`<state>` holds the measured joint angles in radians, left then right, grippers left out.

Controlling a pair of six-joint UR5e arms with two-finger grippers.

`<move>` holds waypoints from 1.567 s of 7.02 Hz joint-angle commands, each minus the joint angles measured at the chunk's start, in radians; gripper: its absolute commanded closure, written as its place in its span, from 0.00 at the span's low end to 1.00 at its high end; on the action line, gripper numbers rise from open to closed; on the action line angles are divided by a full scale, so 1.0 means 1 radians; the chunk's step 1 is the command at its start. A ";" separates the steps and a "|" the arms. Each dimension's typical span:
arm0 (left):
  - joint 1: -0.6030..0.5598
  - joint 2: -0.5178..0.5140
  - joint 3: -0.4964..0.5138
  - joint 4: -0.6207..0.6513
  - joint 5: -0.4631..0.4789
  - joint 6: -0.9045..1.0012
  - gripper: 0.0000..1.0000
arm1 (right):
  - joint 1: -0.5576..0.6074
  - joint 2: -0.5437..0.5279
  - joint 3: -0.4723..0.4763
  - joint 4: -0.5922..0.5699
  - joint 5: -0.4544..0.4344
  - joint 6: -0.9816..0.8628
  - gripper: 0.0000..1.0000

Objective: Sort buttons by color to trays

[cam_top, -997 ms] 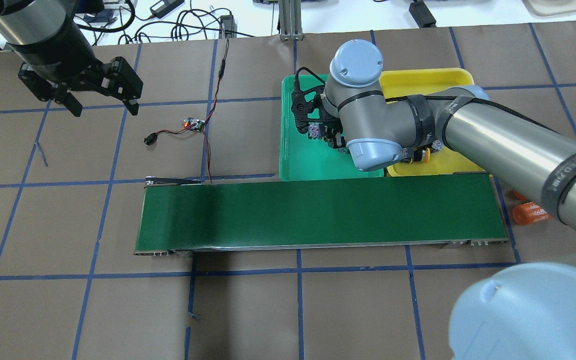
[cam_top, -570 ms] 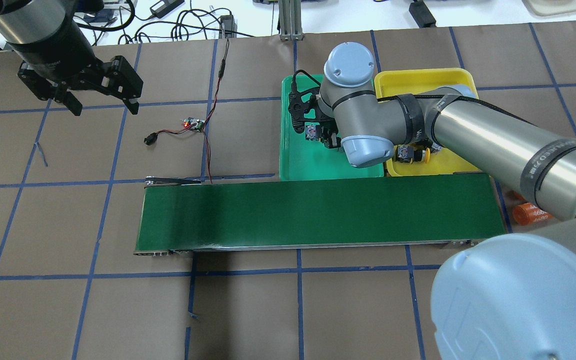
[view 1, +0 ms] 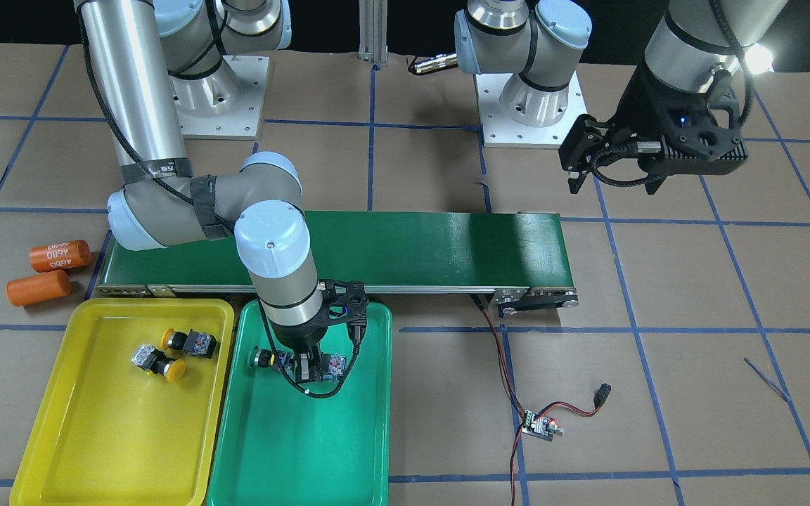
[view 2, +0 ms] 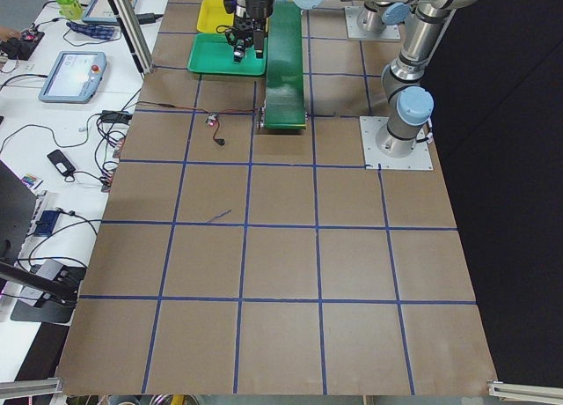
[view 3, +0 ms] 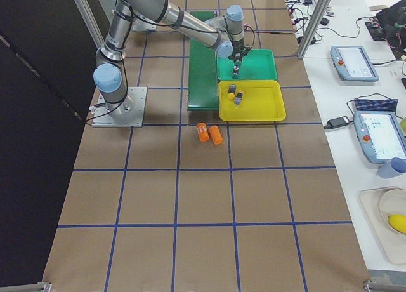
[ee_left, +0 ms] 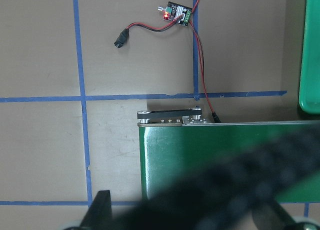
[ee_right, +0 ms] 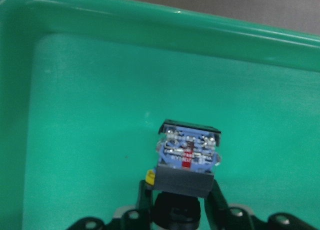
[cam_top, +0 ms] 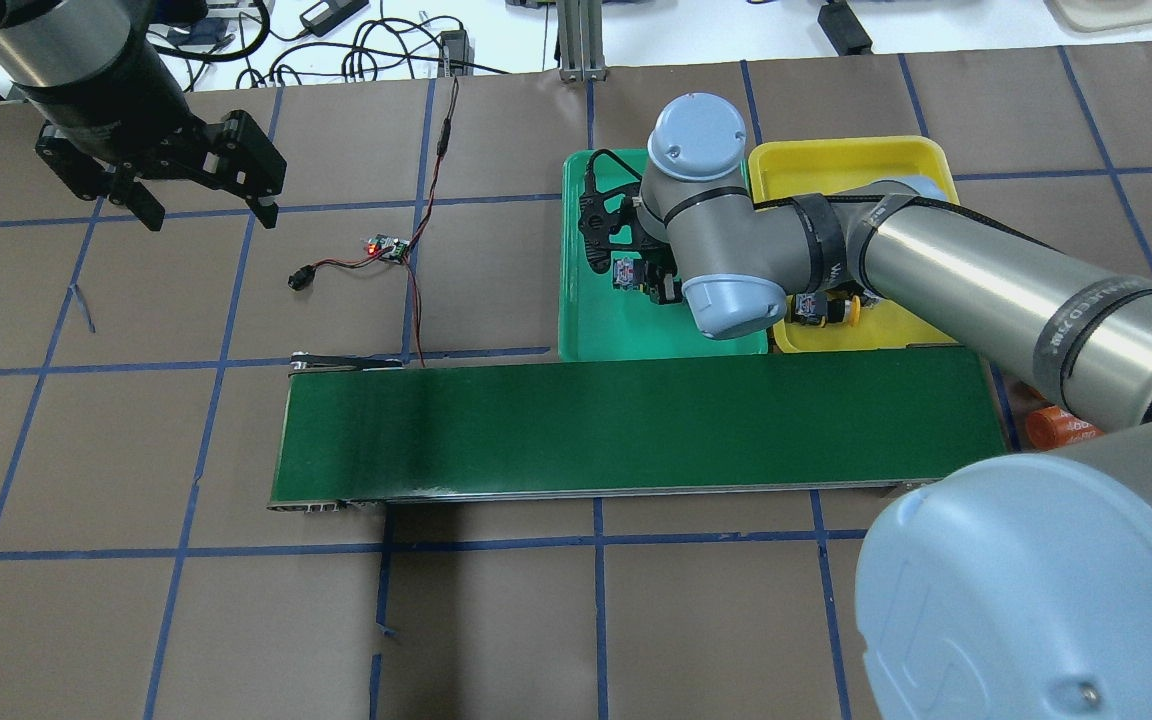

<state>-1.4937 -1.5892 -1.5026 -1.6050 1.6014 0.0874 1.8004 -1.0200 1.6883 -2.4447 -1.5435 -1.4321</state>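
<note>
My right gripper (view 1: 309,369) hangs low inside the teal-green tray (view 1: 292,450) and is shut on a button (ee_right: 187,160). Its fingers (ee_right: 216,197) flank the black neck, the blue-grey block points away and the cap is hidden. This button also shows in the overhead view (cam_top: 624,270). A second button (view 1: 262,358) lies in the same tray just beside the gripper. Two yellow-capped buttons (view 1: 190,342) (view 1: 155,362) lie in the yellow tray (view 1: 60,436). My left gripper (cam_top: 206,212) is open and empty, high over the table's far left.
The dark-green conveyor belt (cam_top: 636,430) runs along the near side of both trays. Two orange cylinders (view 1: 60,255) lie past its end by the yellow tray. A small circuit board with red-black wires (cam_top: 386,248) lies between my left gripper and the trays.
My right arm's wrist has come down a little over the green tray. The held button came down with it. The left arm has not moved.
</note>
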 commanded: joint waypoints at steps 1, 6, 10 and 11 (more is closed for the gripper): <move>0.000 0.000 -0.001 0.002 -0.001 0.000 0.00 | -0.003 0.000 0.001 0.004 -0.004 -0.001 0.32; 0.000 0.002 -0.002 0.002 0.000 0.000 0.00 | 0.000 -0.185 -0.039 0.307 -0.012 -0.001 0.00; -0.002 0.005 -0.001 0.000 0.000 0.002 0.00 | -0.013 -0.526 -0.032 0.738 -0.012 -0.002 0.00; -0.002 0.006 -0.002 0.002 0.000 0.002 0.00 | -0.018 -0.555 -0.032 0.766 -0.012 -0.001 0.00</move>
<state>-1.4953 -1.5844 -1.5047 -1.6036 1.6011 0.0886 1.7868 -1.5136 1.6550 -1.7511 -1.5557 -1.4343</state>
